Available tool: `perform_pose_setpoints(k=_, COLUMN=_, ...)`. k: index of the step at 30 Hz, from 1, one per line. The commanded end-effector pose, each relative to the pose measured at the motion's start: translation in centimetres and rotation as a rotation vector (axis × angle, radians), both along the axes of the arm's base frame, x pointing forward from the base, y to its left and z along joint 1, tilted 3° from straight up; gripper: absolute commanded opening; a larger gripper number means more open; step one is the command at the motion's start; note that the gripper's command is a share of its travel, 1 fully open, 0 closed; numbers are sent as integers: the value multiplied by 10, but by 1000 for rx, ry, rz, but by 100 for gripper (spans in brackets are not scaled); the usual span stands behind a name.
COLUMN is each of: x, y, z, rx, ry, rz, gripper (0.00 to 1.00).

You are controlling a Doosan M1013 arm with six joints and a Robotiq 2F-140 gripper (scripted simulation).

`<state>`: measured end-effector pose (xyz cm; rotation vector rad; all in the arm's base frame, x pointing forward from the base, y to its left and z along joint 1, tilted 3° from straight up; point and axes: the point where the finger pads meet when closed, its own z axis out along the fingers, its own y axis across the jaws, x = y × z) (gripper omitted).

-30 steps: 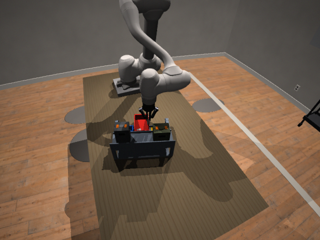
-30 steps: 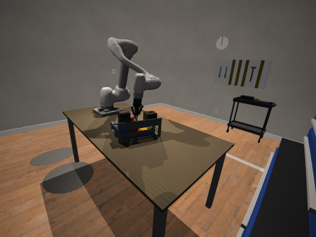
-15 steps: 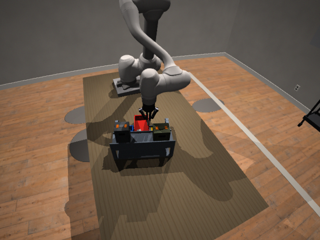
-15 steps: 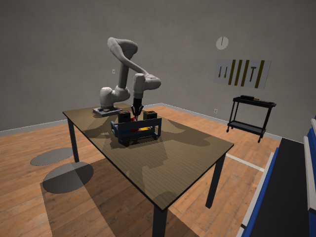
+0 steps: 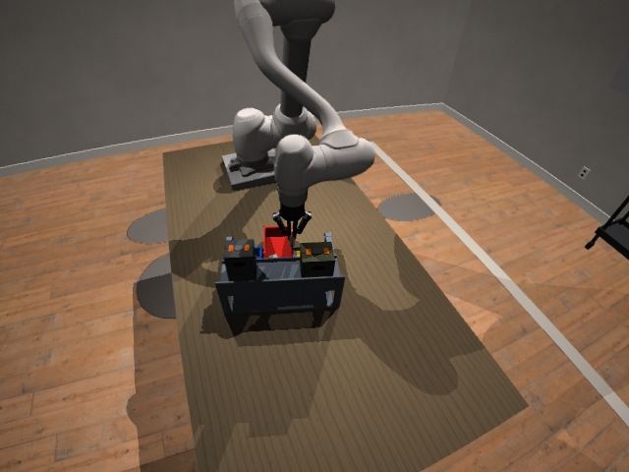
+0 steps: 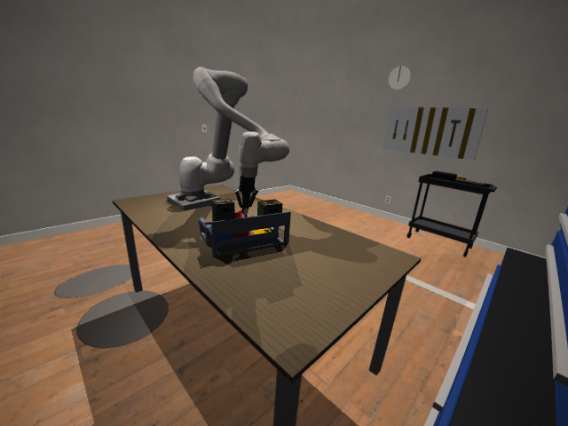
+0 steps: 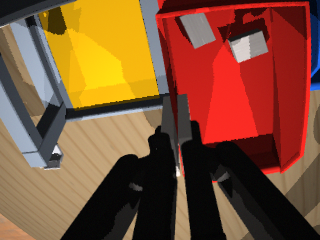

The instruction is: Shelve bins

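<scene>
Grey walls (image 5: 152, 66) (image 6: 114, 55) stand behind a wooden table (image 5: 305, 406) (image 6: 311, 284). At the left, a dark box (image 5: 240, 266) (image 6: 223, 211) sits on the blue-grey shelf (image 5: 279, 294) (image 6: 249, 227) (image 7: 17, 110), the blue bin (image 5: 258, 252) (image 6: 224, 237) (image 7: 315, 70) low beside it. Centrally, on the far side, the red bin (image 5: 276, 238) (image 6: 238, 214) (image 7: 225, 110) carries two grey blocks (image 7: 197, 30) (image 7: 248, 46), its right side wall pinched by the gripper (image 5: 292, 242) (image 6: 245, 213) (image 7: 177, 110). Rightward, the yellow bin (image 5: 298, 253) (image 6: 261, 232) (image 7: 100, 55) lies under the green box (image 5: 317, 264) (image 6: 269, 208).
</scene>
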<state>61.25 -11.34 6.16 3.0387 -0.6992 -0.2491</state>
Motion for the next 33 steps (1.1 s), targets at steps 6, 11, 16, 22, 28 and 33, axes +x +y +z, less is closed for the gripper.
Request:
perform_pose_setpoints(k=6, x=0, y=0, z=0, rx=0, ry=0, rz=0, gripper=10)
perform_pose_setpoints(k=11, x=0, y=0, z=0, rx=0, ry=-1, rz=0, gripper=10)
perform_pose_setpoints(k=16, x=1, y=0, z=0, rx=0, ry=-1, rz=0, gripper=10)
perform_pose_setpoints(k=22, x=2, y=-1, z=0, rx=-2, ry=-4, rz=0, gripper=10)
perform_pose_setpoints(k=28, x=5, y=-2, z=0, rx=-4, ry=-9, rz=1, gripper=10)
perform_pose_setpoints(k=33, x=7, y=-3, z=-1, rx=-5, ry=-12, rz=1, gripper=10)
